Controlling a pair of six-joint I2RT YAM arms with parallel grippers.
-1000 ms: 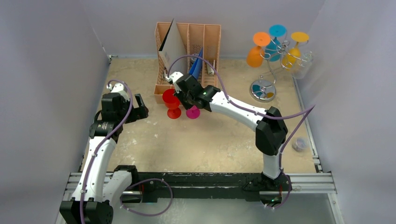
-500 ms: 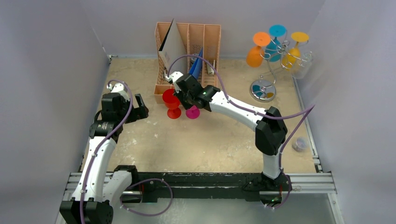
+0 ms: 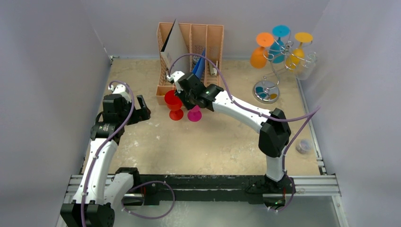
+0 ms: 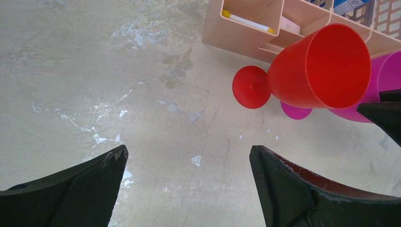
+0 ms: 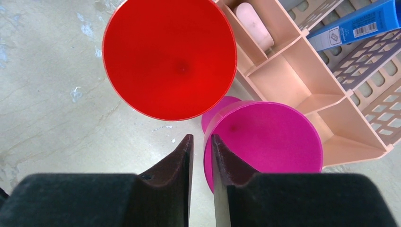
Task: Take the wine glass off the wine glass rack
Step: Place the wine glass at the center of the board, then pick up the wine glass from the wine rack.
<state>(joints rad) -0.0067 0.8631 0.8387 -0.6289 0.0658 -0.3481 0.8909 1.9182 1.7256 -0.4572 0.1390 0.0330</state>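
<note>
I'm operating in a lab test cell: blank grey panels [image 3: 47,71] wall in a scuffed tabletop [image 3: 213,142] edged by aluminium rail [image 3: 314,184].

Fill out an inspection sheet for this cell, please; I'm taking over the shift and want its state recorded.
Surface: beige tabletop, scuffed with pale patches.
Job's things: wine glass rack far right; orange glass, blue glass and yellow glass hang foot-up on it; red glass and magenta glass stand before the peach organiser.
Clutter: peach organiser holds a blue packet; small grey object by the right edge.
Grippers: left gripper open above the tabletop; right gripper straddles the magenta glass's rim, grip unclear.
Cables: purple cable along each arm.
Surroundings: plain grey walls; metal rail at the near edge.
</note>
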